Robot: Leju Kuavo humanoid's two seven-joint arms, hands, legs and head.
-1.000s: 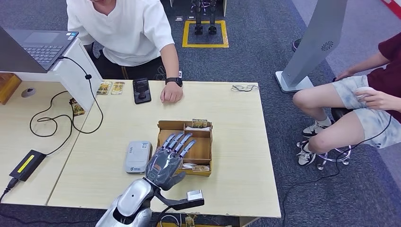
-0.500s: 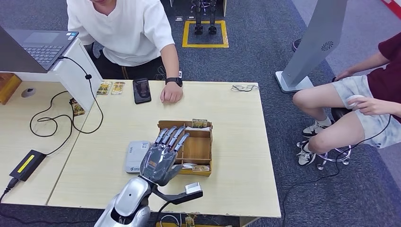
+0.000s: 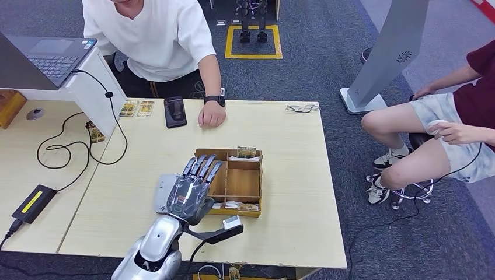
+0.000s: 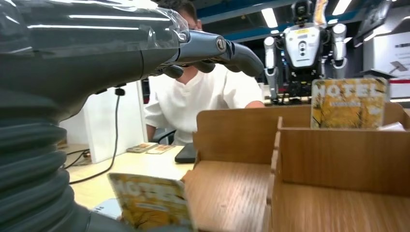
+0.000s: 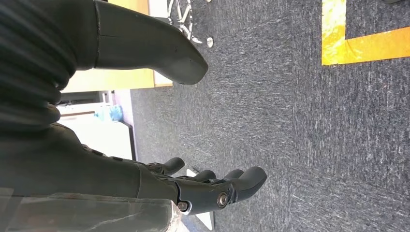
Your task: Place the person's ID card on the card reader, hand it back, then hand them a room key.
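Observation:
My left hand (image 3: 190, 195) hovers flat, fingers stretched forward, over the left side of the wooden card box (image 3: 242, 184) and the right edge of the white card reader (image 3: 163, 195). In the left wrist view a yellow HOTEL card (image 4: 150, 200) sits right by my thumb; I cannot tell whether the hand holds it. Another HOTEL card (image 4: 349, 103) stands at the box's far side (image 3: 246, 152). More cards (image 3: 246, 207) lie in the front compartment. The person in white (image 3: 152, 35) rests a fist (image 3: 211, 115) on the table's far edge. My right hand (image 5: 212, 186) hangs over the carpet, holding nothing.
A black phone (image 3: 174, 111) and two yellow cards (image 3: 136, 108) lie near the person. Glasses (image 3: 302, 108) sit at the far right edge. A laptop (image 3: 41, 58), cables and a black adapter (image 3: 34, 203) occupy the left desk. Another person (image 3: 455, 128) sits at the right.
My left hand has drifted slightly left, still over the box's left side and the reader's edge. The person's fist has not moved.

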